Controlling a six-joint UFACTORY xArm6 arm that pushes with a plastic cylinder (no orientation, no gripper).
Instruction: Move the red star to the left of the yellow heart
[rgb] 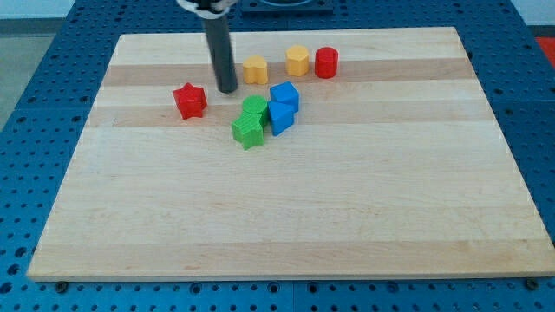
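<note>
The red star (189,100) lies on the wooden board (286,217) in the upper left part. The yellow heart (255,69) lies to its upper right, near the view's top. My tip (227,88) stands between them, just right of the red star and lower left of the yellow heart, touching neither as far as I can see. The dark rod rises from it to the view's top edge.
A yellow block (297,61) and a red cylinder (326,62) lie right of the heart. Below them cluster two green blocks (251,121) and two blue blocks (283,107). A blue perforated table surrounds the board.
</note>
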